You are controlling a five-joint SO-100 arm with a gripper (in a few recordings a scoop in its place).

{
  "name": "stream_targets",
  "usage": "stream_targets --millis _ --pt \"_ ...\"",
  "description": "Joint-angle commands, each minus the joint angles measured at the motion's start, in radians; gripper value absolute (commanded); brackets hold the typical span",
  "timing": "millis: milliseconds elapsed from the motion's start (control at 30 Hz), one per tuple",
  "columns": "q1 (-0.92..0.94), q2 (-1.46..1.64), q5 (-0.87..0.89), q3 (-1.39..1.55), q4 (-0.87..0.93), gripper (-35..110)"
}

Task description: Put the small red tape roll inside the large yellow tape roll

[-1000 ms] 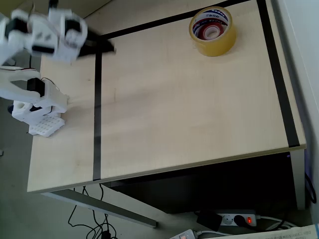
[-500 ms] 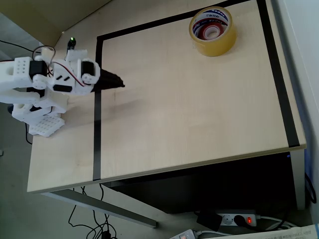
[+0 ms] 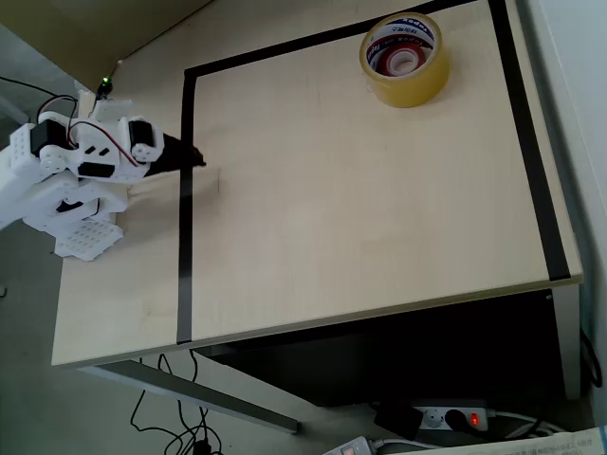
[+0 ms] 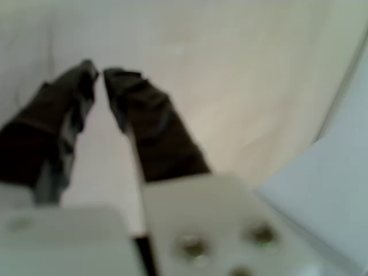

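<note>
- In the overhead view, the white arm [image 3: 71,175] sat at the left edge of the pale wooden bench [image 3: 360,209], with its dark tool [image 3: 194,161] slanting steeply down over the vertical strip of black tape [image 3: 183,209] that marked the left side of a taped rectangle.
- The tool's tips looked drawn together and carried nothing.
- The large yellow tape roll [image 3: 406,76] stood flat on the bench well apart from the tool, far to the picture's right of it and nearer the top edge, close to the upper right corner of the taped rectangle.
- The small red tape roll [image 3: 386,61] lay inside the yellow roll's ring, its red band and pale core showing through the opening, so it too was far to the picture's right of the tool.
- Below the bench's front edge, a power strip [image 3: 450,415] with a lit red switch lay on the floor among cables.
- In the wrist view, blurred, the tool [image 4: 99,73] showed two dark fingers [image 4: 146,123] tapering to tips with a narrow gap between them, nearly closed and gripping nothing.
- Beyond the tips lay bare pale bench [image 4: 230,69] surface.
</note>
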Motion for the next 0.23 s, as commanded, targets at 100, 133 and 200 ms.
stream_targets --millis 100,133,200 --pt "-0.018 0.000 0.037 0.003 0.166 0" --pt "-0.012 0.000 0.037 0.003 0.166 0" --pt "-0.009 0.000 0.037 0.003 0.166 0"
